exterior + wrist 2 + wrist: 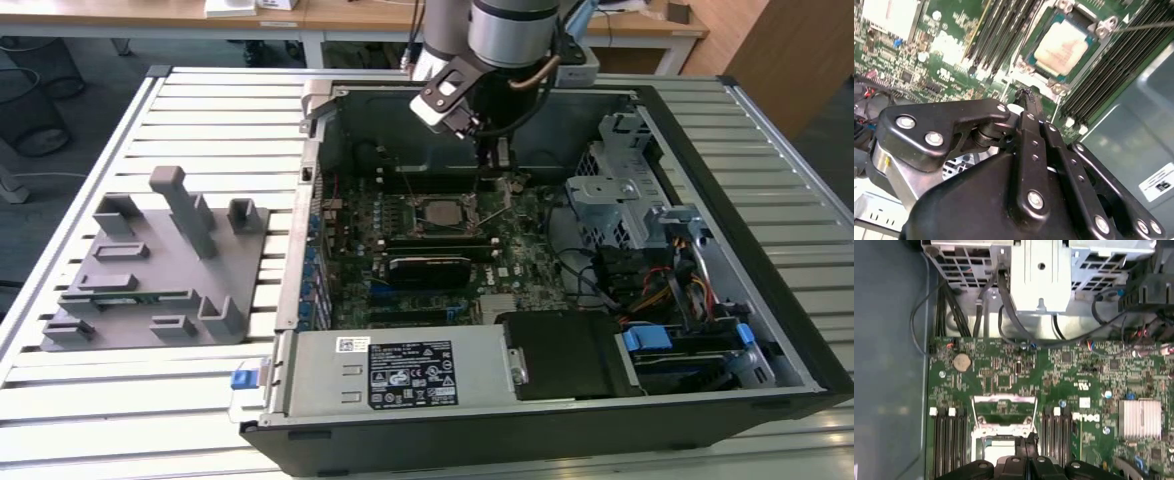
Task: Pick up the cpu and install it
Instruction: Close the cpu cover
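**rigwatcher:** Going from the exterior view's left: grey fixture tray [147,265] on the slatted table [200,110], then the open PC case [750,175]. Where's the cpu [441,211] at?

**boardnerd:** It's sitting in the motherboard [527,265] socket, silver top up. Gripper [501,170] hangs just to its right, fingers [1027,107] pinched together, nothing between them afaict. In the second wrist view the tips sit just beside the socket. Drive cage [614,190] is further right.

The name DELL on the motherboard can be told for sure. A black label [414,372] with small white print is carried by the grey housing [320,375] just beside the motherboard [441,235]. White lettering [1085,417] is printed on the motherboard itself, and a white sticker [1159,182] is stuck on the case wall [1134,125] beside it.
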